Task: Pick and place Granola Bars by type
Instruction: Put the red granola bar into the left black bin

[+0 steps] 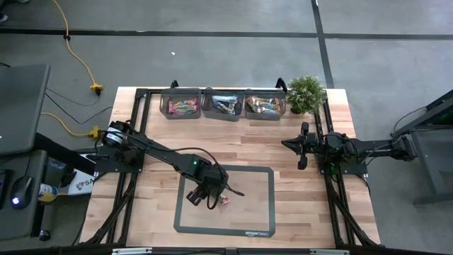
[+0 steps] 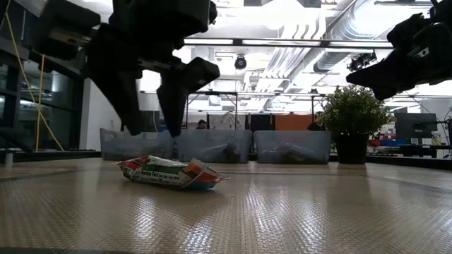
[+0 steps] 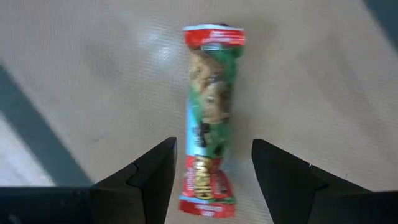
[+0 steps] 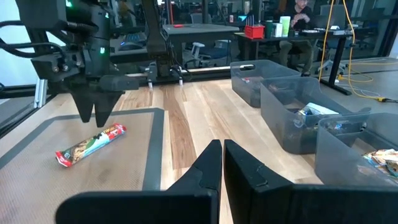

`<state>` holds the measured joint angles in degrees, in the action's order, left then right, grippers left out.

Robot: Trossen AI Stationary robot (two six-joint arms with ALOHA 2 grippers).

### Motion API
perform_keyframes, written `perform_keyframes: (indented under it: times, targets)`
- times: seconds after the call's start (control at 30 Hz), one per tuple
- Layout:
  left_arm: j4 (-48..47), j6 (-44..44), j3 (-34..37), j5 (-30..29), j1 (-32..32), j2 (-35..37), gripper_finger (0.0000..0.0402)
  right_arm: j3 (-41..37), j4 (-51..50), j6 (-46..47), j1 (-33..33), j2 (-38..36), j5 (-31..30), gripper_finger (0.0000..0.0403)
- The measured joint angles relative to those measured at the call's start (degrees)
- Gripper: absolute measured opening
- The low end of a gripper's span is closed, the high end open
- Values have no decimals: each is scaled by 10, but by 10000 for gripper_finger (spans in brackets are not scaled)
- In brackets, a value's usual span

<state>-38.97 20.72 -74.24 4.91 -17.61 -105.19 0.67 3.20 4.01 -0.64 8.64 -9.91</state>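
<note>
On the grey mat (image 1: 262, 225) at the front of the desk (image 1: 233, 138), one bar (image 1: 225, 200) lies flat, red at both ends with green between. The left tool (image 1: 204, 196) hangs just above it with its fingers (image 3: 155, 177) apart, one on each side of the wrapper's near end and touching neither side. In the low view the fingertips stand clear of the bar (image 2: 171, 172), with a gap of air under them.

This looks like the pick step for the last loose bar: the tool is lined up across the bar's width but not yet down on it. The next move calls for a straight descent until the fingers flank the wrapper near the mat, then a close; the grip sits toward one end, so the bar may droop when lifted. After that it needs carrying to the bin holding its kind.

Three bins (image 1: 222, 103) stand in a row at the back edge beside a potted plant (image 1: 306, 93), each with bars inside. The right tool (image 1: 303, 144) waits well apart, over the right side of the desk, its fingers pressed together and holding nothing.

Which bin holds the red-and-green type is hard to tell: the contents read only as mixed colours from above, and the bin walls blur them from the side. The wrapper's print is only partly legible.
</note>
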Motion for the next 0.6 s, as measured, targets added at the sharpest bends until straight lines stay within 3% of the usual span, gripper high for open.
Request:
perform_keyframes:
  times: [0.17,0.6]
  targets:
    - [8,-18,0,-42,0,-7,207,0,0,0,0,0,0,0]
    - [3,-43,-1,-12,0,-32,207,0,0,0,0,-1,0,0]
